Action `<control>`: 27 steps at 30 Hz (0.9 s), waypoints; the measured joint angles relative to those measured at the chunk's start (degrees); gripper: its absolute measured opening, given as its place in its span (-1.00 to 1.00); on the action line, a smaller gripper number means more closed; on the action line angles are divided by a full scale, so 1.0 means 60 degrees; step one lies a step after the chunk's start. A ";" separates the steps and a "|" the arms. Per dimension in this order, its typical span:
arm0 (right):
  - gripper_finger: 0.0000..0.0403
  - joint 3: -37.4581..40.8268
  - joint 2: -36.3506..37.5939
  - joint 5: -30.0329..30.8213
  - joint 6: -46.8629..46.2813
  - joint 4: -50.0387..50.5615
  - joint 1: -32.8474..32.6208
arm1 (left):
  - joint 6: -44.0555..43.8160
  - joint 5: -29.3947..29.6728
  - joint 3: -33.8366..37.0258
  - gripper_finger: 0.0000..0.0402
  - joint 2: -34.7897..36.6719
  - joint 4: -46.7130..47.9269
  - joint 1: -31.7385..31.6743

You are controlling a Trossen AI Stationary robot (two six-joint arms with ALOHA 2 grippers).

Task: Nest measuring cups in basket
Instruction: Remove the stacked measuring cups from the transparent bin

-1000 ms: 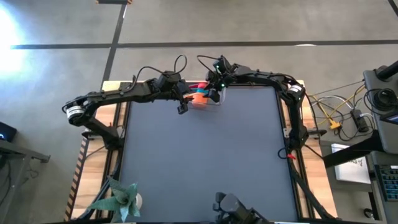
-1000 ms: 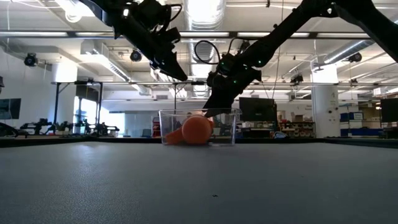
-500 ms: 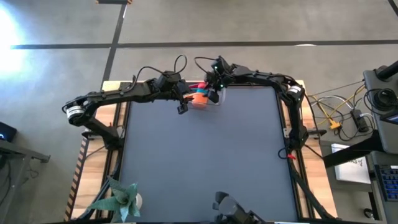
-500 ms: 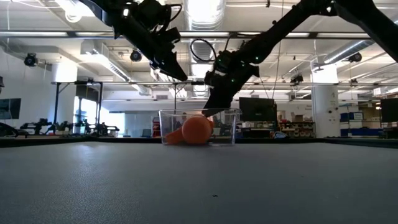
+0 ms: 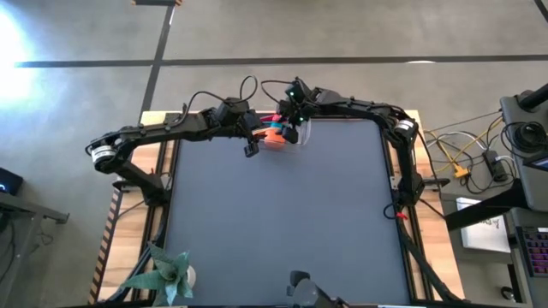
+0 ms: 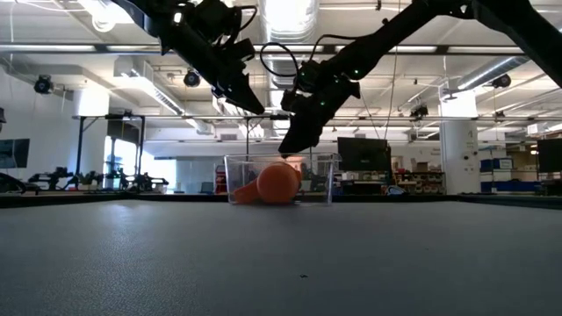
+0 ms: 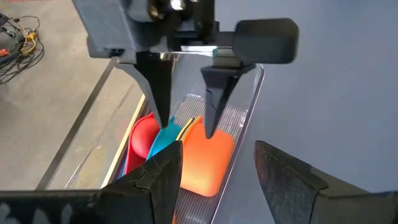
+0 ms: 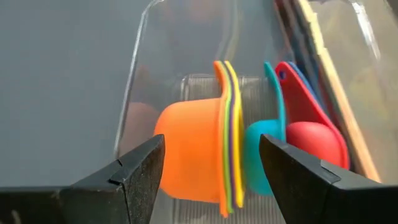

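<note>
The clear basket (image 5: 299, 139) stands at the table's far edge, its wall also showing in the low view (image 6: 318, 180). Inside it the measuring cups lie on their sides. An orange cup (image 8: 189, 149) has green, purple and yellow rims (image 8: 229, 124) nested in it. Beside it lie a light blue cup (image 8: 264, 152) and a red one (image 8: 314, 140), with a blue handle behind. My right gripper (image 6: 285, 147) hangs open just above the basket's rim, over the cups (image 7: 186, 127). My left gripper (image 5: 249, 149) is open, above and to the left of the basket, with nothing between its fingers.
The grey mat (image 5: 282, 222) stretches wide and bare from the basket to the near edge. A green plant figure (image 5: 167, 274) stands at the near left corner. Cables and equipment (image 5: 479, 158) lie beyond the table's right edge.
My right gripper has risen out of the basket, tipped and gone a little toward the table's left, staying open. The cups lie where they were.
</note>
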State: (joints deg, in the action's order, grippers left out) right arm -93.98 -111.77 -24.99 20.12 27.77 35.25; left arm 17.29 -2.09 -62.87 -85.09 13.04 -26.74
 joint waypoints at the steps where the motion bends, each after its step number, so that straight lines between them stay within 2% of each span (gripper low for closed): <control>1: 0.23 0.0039 0.0000 -0.0001 -0.0005 -0.0001 -0.0029 | 0.0001 0.0000 0.0000 -0.09 -0.0001 0.0000 0.0000; 18: 0.17 0.0183 -0.0531 0.0212 -0.0250 -0.0574 -0.0161 | -0.0002 -0.0004 0.0000 -0.09 0.0001 0.0008 0.0000; 27: -0.04 0.0006 -0.0514 0.0622 -0.0368 -0.0487 -0.0112 | -0.0006 -0.0007 0.0000 -0.09 0.0001 0.0084 0.0000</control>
State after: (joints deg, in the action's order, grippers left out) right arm -93.94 -114.85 -21.26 17.91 24.85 34.58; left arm 17.26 -2.13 -62.87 -85.08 13.54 -26.74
